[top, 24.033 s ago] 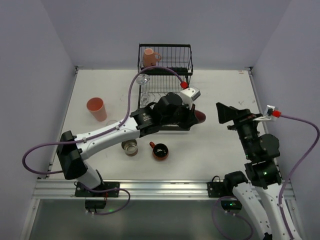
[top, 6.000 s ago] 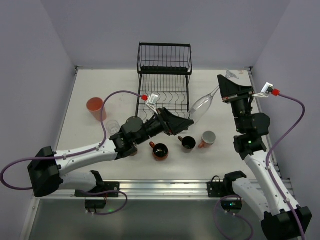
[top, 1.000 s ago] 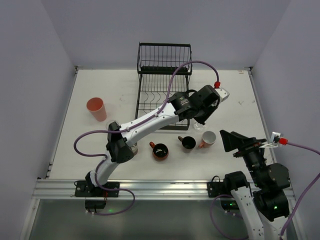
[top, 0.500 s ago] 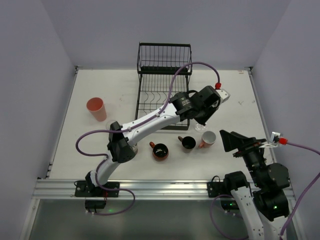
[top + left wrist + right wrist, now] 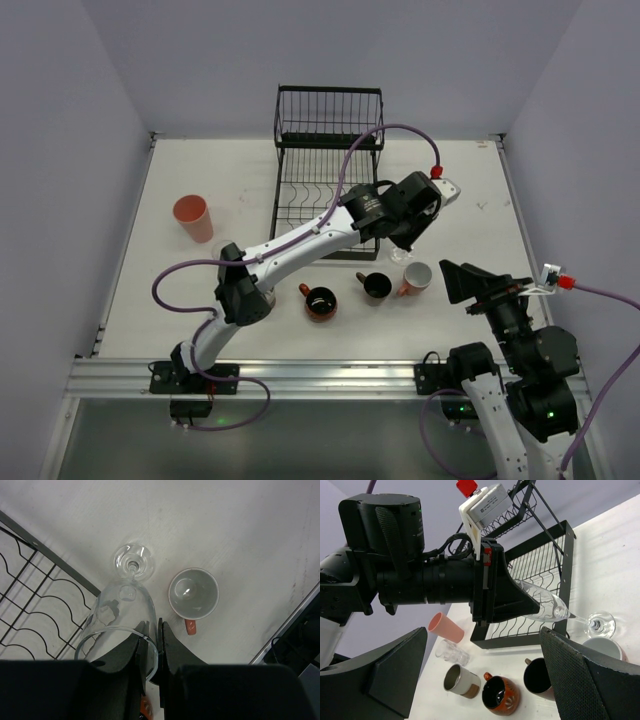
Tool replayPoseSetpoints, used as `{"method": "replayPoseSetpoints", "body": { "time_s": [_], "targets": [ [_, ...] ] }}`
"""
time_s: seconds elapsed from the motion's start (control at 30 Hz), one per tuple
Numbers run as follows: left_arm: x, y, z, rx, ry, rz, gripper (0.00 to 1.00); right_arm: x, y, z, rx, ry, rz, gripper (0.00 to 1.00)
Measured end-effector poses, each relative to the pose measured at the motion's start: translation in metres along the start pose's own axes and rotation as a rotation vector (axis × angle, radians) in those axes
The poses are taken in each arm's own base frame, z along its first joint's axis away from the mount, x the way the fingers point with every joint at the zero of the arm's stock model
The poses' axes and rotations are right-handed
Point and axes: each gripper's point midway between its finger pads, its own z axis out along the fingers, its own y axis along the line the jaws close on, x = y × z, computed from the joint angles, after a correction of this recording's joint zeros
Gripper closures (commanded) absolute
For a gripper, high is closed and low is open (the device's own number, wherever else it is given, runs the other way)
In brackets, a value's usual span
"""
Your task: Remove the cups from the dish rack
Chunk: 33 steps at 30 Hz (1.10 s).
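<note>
While tight on the clear stemmed glass [image 5: 117,611] at its thin rim, left tool [image 5: 150,632]; right tool [image 5: 455,275] apart.

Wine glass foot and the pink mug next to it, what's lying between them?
Nothing: the left wrist view shows only bare table between the wine glass's foot and the pink mug.

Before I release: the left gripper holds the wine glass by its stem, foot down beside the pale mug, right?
Not the stem. The left wrist view shows the left gripper pinching the wine glass at the bowl's rim; its foot is down beside the pale mug.
</note>
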Motion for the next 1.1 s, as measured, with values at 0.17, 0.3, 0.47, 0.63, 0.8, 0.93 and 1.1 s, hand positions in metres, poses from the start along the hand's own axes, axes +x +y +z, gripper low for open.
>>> {"method": "replayPoseSetpoints", "body": {
  "time_s": [0.17, 0.3, 0.47, 0.63, 0.8, 0.93, 1.1],
  "targets": [
    [0.003, 0.000, 0.005, -0.002, 0.011, 0.001, 1.00, 0.000, 0.000, 0.000, -0.001, -0.001, 0.000, 0.03],
    [0.005, 0.000, 0.009, -0.003, 0.018, 0.006, 0.99, 0.000, 0.000, 0.000, -0.001, -0.001, 0.000, 0.03],
    [0.005, 0.000, 0.010, -0.002, 0.018, 0.014, 0.88, 0.000, 0.000, 0.000, 0.000, 0.000, 0.000, 0.03],
    [0.005, 0.001, 0.010, -0.003, 0.017, 0.017, 0.73, 0.000, 0.000, 0.000, 0.000, -0.001, 0.000, 0.03],
    [-0.001, 0.000, 0.010, 0.000, -0.005, 0.014, 0.59, 0.000, 0.000, 0.000, 0.000, -0.001, 0.000, 0.03],
    [-0.005, -0.001, 0.011, 0.003, -0.023, 0.013, 0.55, 0.000, 0.000, 0.000, 0.000, -0.001, -0.001, 0.03],
    [-0.008, -0.001, 0.011, 0.003, -0.037, 0.011, 0.43, 0.000, 0.000, 0.000, 0.000, -0.001, -0.001, 0.03]
  ]
}}
